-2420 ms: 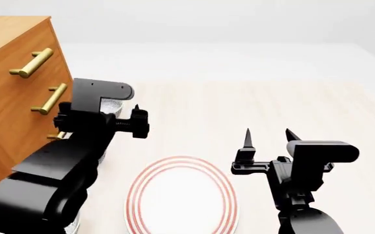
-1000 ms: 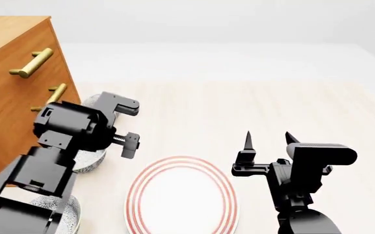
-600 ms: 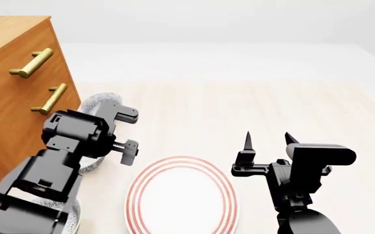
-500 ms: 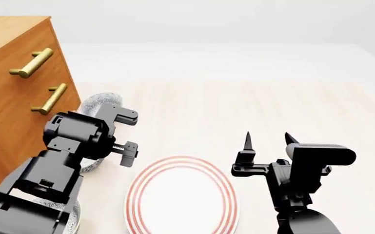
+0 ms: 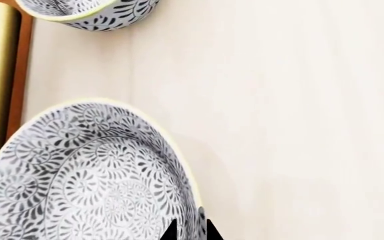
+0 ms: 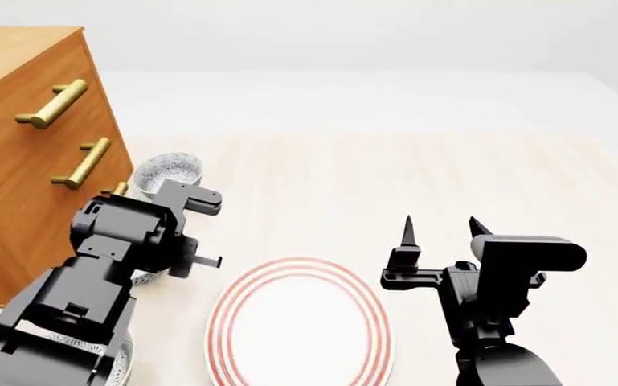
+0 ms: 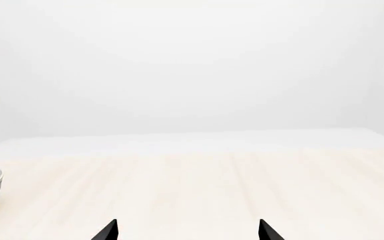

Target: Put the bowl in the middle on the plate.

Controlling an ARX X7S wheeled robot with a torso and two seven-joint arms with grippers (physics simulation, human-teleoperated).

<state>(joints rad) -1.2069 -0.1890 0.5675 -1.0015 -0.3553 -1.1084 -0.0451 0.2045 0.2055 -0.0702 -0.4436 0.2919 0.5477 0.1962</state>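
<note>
Glossy black blocky arms [image 6: 83,281], pointed fingertips [image 6: 407,229].

Pale wood table [image 6: 448,177] — three bowls [image 6: 167,173], plate [image 6: 298,326] on it.

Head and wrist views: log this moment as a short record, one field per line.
surface: pale wood table
plate: red-ringed, nothing on it, near edge between the arms
middle bowl: under the left gripper, mostly hidden by the arm from the head
far bowl: beside the wooden drawer cabinet
near bowl: mostly hidden under the left arm
left gripper: fingertips closed over the middle bowl's rim
right gripper: open, pointing up, holding nothing
</note>
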